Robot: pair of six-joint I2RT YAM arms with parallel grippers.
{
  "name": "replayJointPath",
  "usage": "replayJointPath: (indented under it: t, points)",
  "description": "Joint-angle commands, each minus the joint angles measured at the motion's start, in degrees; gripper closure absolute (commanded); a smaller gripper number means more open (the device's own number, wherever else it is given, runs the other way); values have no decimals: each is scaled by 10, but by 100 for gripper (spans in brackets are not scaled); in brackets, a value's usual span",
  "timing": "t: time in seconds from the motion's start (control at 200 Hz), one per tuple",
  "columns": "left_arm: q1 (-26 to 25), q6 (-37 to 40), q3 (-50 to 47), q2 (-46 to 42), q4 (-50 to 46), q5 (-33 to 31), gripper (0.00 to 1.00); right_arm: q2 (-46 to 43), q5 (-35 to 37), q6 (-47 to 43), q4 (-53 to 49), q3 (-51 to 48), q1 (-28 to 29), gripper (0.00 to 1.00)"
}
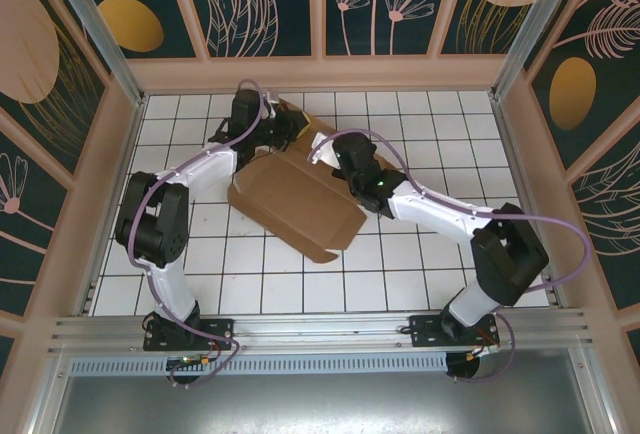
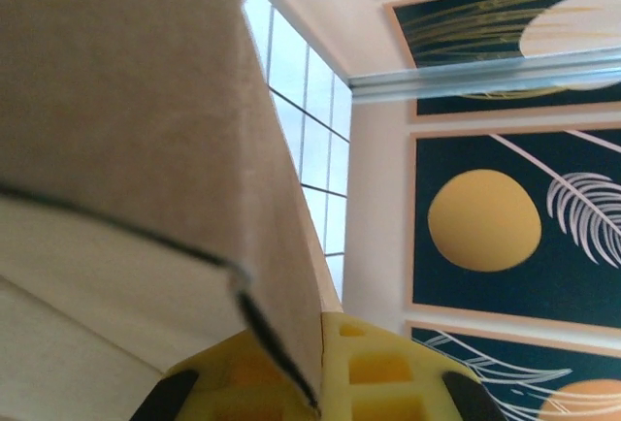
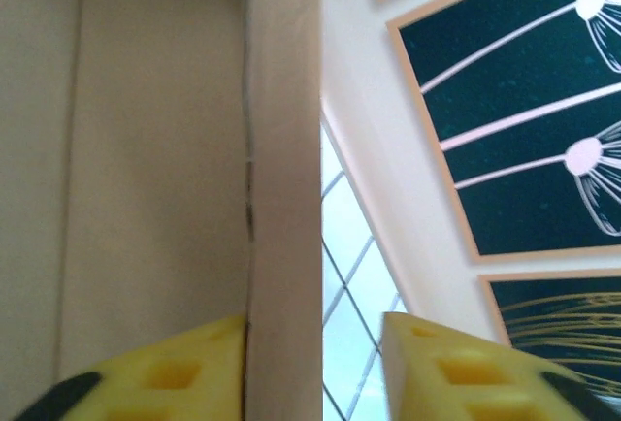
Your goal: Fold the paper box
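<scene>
The paper box (image 1: pixel 300 209) is a brown cardboard sheet lying partly folded in the middle of the white tiled floor, with flaps raised along its back edge. My left gripper (image 1: pixel 276 126) is at the box's back-left corner. In the left wrist view the left gripper (image 2: pixel 322 332) has its yellow fingers (image 2: pixel 388 363) pressed together on a cardboard flap (image 2: pixel 146 101). My right gripper (image 1: pixel 336 150) is at the back-right edge. In the right wrist view the right gripper (image 3: pixel 310 324) is open around an upright flap (image 3: pixel 283 198). That flap rests against the left finger (image 3: pixel 175 372), with a gap to the right finger (image 3: pixel 456 368).
Beige walls with dark floral panels (image 1: pixel 260 4) enclose the tiled floor (image 1: pixel 430 134) on three sides. An aluminium rail (image 1: pixel 320 329) runs along the near edge by the arm bases. Bare tiles lie in front of the box and to its right.
</scene>
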Motion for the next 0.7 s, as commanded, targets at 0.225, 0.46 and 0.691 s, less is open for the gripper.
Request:
replayJointPath:
  t: [0.225, 0.46, 0.691]
  points:
    - [2, -12, -124, -69, 131, -74, 100, -152, -201, 287, -116, 38, 10, 49]
    - [-2, -45, -252, -157, 240, -160, 100, -194, -221, 518, -115, 28, -18, 51]
    - [-13, -95, -351, -202, 306, -238, 100, -132, -446, 768, -212, 83, -145, 53]
